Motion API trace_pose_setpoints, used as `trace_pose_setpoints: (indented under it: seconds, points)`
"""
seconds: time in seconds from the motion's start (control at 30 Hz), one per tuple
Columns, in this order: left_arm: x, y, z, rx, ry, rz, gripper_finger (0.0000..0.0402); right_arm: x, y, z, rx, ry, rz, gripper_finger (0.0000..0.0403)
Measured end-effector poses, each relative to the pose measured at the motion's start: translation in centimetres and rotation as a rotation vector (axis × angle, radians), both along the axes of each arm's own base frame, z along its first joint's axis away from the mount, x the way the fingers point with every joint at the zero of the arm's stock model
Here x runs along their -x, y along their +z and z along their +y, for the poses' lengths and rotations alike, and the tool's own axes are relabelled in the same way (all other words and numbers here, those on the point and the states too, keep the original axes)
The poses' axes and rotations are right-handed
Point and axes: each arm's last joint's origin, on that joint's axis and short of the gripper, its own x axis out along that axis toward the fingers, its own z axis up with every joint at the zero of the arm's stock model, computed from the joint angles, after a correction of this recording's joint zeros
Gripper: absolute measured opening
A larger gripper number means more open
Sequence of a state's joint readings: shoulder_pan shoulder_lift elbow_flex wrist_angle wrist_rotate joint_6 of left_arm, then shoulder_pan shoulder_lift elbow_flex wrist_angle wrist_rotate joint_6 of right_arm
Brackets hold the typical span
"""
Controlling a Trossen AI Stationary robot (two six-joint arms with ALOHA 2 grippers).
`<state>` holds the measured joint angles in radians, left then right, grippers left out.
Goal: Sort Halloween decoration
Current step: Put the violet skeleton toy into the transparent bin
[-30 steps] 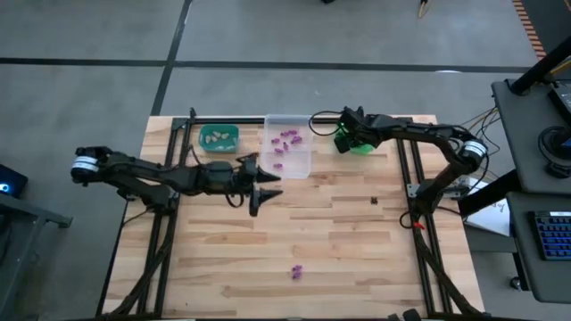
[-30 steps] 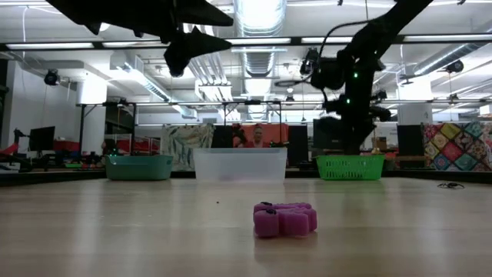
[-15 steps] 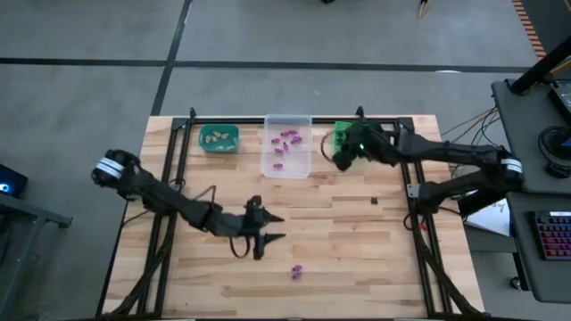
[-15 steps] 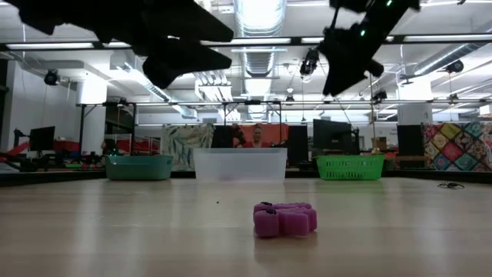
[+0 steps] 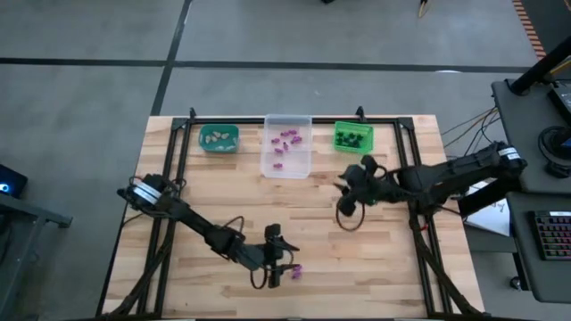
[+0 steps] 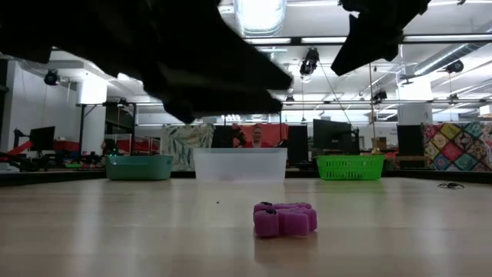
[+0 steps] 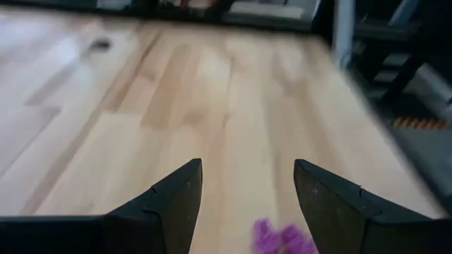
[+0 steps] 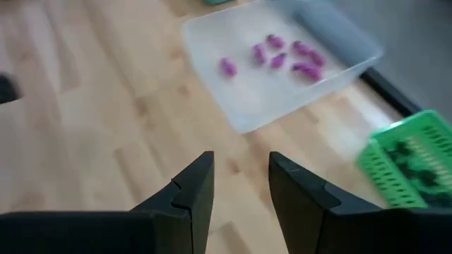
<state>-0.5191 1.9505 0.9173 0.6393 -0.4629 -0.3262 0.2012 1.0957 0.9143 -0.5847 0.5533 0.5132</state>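
Purple trinket (image 5: 295,272) sits alone on the counter (image 5: 357,259). Left pincer (image 5: 282,268) hovers beside it, spread wide. Right pincer (image 5: 343,198) hangs mid-counter, fingers apart.

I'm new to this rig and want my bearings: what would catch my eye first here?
A lone purple trinket lies on the near part of the wooden table, with the left end effector open right beside it. Along the far edge sit a teal bin, a clear bin of purple pieces and a green bin; the right end effector hangs mid-table.
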Motion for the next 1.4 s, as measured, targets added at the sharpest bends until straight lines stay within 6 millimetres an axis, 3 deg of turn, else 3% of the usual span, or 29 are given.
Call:
trace_pose_setpoints:
  seconds: [0.3,0.5,0.73,0.9,1.07,1.4]
  points:
    - [-1.2,-3.2,-1.9,-0.072,0.028,0.158,0.0207,-1.1,-2.2,3.1,-0.03,0.062,0.063,0.0121]
    - [-1.1,-3.7,-2.3,-0.075,0.056,0.227,0.0207,-1.5,-3.1,3.7,-0.042,0.054,0.088,0.0124]
    - [-0.9,-3.8,-2.2,-0.053,0.08,0.254,0.0207,-1.6,-3.3,3.7,-0.05,0.05,0.094,0.0121]
    - [-0.3,-4.1,-1.6,-0.115,0.196,0.293,0.0207,-1.6,-3.3,3.7,-0.053,0.049,0.093,0.0119]
    - [0.0,-3.2,-1.4,-0.145,0.194,0.307,0.0207,-1.6,-3.3,4.0,-0.056,0.055,0.091,0.0123]
    - [-0.1,-1.4,-3.6,-0.055,0.16,0.208,0.0207,-1.6,-3.3,4.1,-0.058,0.059,0.085,0.0121]
